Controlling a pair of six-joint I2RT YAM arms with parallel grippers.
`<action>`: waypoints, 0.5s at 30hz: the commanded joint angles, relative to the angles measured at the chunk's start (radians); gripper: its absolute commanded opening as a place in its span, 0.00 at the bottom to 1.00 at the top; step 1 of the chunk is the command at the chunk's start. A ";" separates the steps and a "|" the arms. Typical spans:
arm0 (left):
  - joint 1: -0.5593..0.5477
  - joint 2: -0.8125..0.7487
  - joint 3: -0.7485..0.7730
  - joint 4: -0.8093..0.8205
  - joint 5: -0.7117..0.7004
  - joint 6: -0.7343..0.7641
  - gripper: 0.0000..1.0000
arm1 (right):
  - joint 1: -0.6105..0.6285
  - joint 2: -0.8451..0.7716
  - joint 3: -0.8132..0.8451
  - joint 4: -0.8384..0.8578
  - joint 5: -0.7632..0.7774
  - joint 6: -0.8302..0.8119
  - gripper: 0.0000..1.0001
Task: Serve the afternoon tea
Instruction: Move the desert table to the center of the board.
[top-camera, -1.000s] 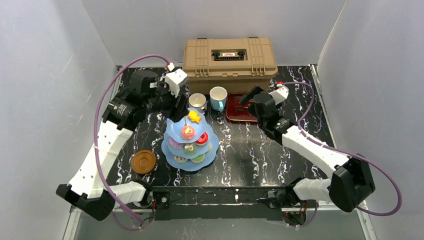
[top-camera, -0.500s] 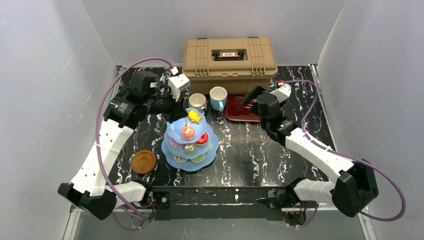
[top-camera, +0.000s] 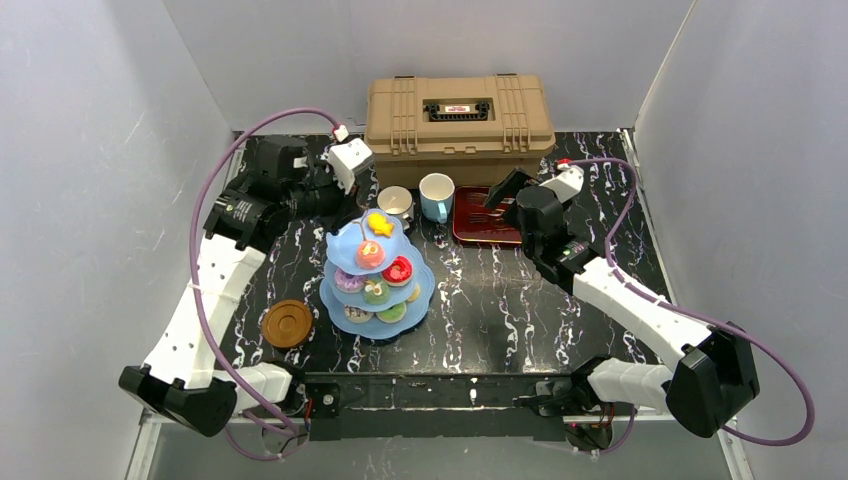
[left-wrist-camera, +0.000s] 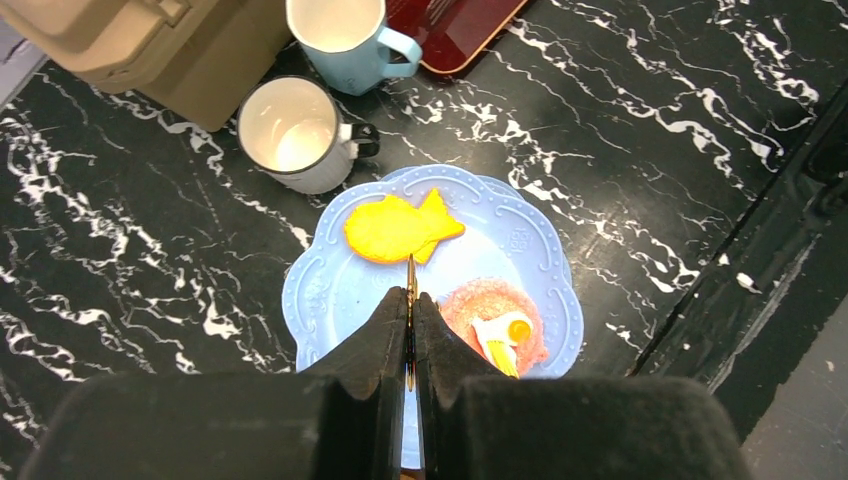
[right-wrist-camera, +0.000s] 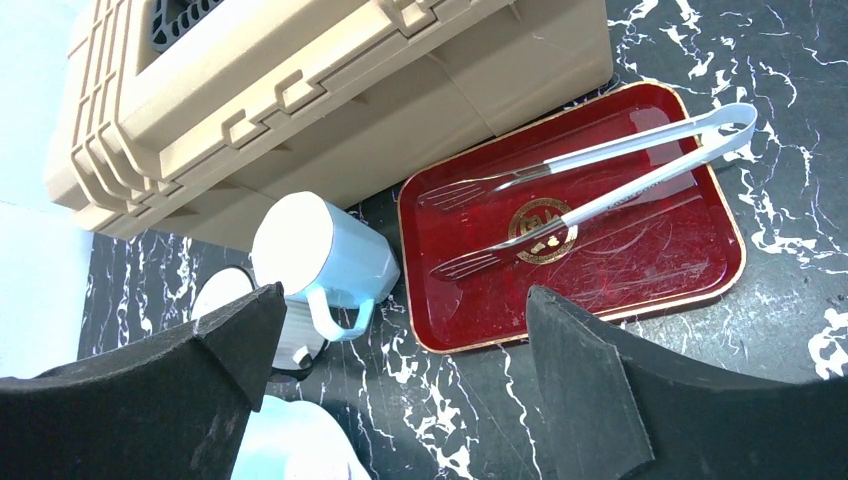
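The light-blue three-tier cake stand (top-camera: 425, 298) stands mid-table, loaded with small toy cakes. Its top tier (left-wrist-camera: 330, 285) carries a yellow fish-shaped cake (left-wrist-camera: 400, 228) and a pink donut (left-wrist-camera: 495, 320). My left gripper (left-wrist-camera: 410, 296) is shut on the thin gold handle rising from the stand's top, and it comes in from the back left (top-camera: 360, 208). Behind the stand are the white mug (top-camera: 395, 205) and the light-blue mug (top-camera: 436, 196). My right gripper (right-wrist-camera: 405, 295) hangs open over the table beside the light-blue mug (right-wrist-camera: 325, 255). A brown saucer (top-camera: 287, 324) lies front left.
The tan toolbox (top-camera: 458, 115) fills the back middle, right behind the mugs. A dark-red tray (right-wrist-camera: 640, 250) with metal tongs (right-wrist-camera: 600, 170) lies to the right of the mugs, under my right wrist. Grey walls close in both sides.
My left gripper has shut on the stand's gold handle. The stand has shifted slightly left and up in the top view. My right arm has barely moved.
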 joint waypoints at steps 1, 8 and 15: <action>0.034 -0.008 0.103 0.036 -0.021 0.050 0.00 | -0.001 -0.025 0.014 0.037 0.005 -0.024 0.98; 0.092 0.011 0.161 0.053 -0.017 0.109 0.00 | -0.001 -0.026 0.011 0.036 0.000 -0.025 0.98; 0.183 0.057 0.199 0.069 -0.011 0.176 0.00 | -0.001 -0.033 0.011 0.034 0.004 -0.026 0.98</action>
